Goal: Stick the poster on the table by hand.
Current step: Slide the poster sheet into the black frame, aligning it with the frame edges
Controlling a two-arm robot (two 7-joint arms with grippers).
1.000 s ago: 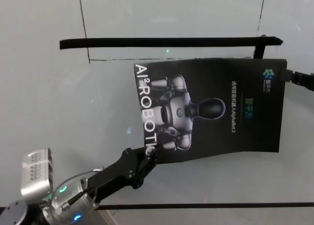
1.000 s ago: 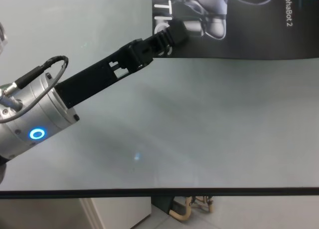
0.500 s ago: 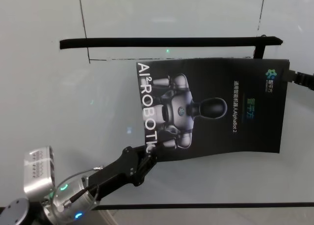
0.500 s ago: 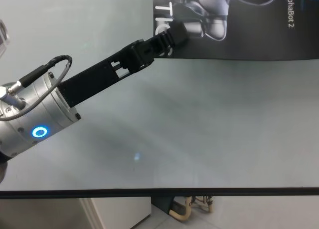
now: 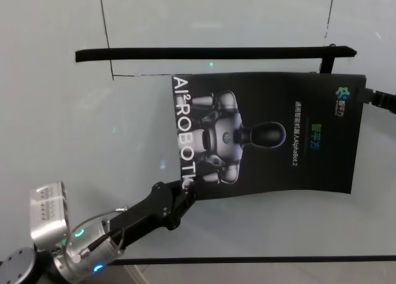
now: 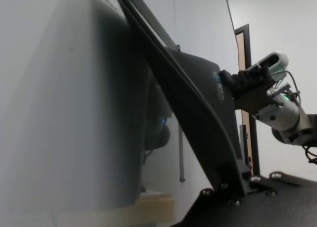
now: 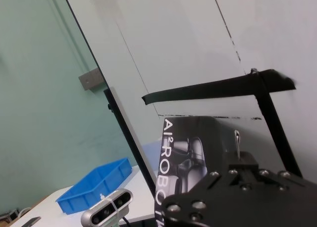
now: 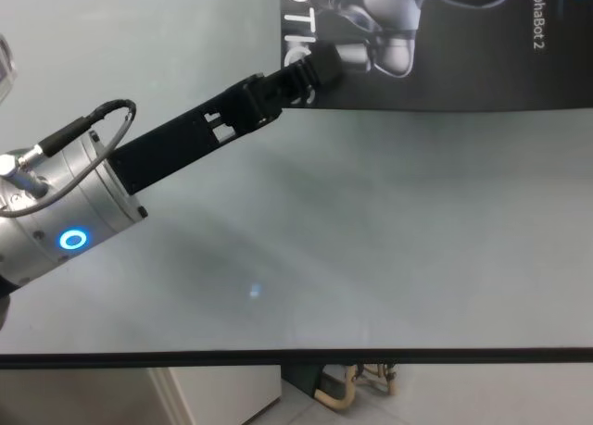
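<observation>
The black poster (image 5: pixel 266 135) with the silver robot and white "ROBOTIC" letters is spread over the middle of the pale glossy table (image 5: pixel 74 142). My left gripper (image 5: pixel 187 186) is shut on its near left corner, which also shows in the chest view as the left gripper (image 8: pixel 320 66) on the poster (image 8: pixel 463 64). At the far right corner my right gripper (image 5: pixel 370 97) pinches the sheet. The left wrist view shows the poster (image 6: pixel 198 103) edge-on, with the right gripper (image 6: pixel 233 81) clamped on it. I cannot tell whether the sheet touches the table.
A long black bar (image 5: pixel 210 53) with a short post lies across the table just beyond the poster. The table's dark front edge (image 5: pixel 260 259) runs close to my left arm. A blue bin (image 7: pixel 94 185) stands off to the side in the right wrist view.
The poster has shifted a little away from me and squared up, its near edge now straighter. My left gripper moved with the corner, slightly left and farther out. The right gripper has barely moved.
</observation>
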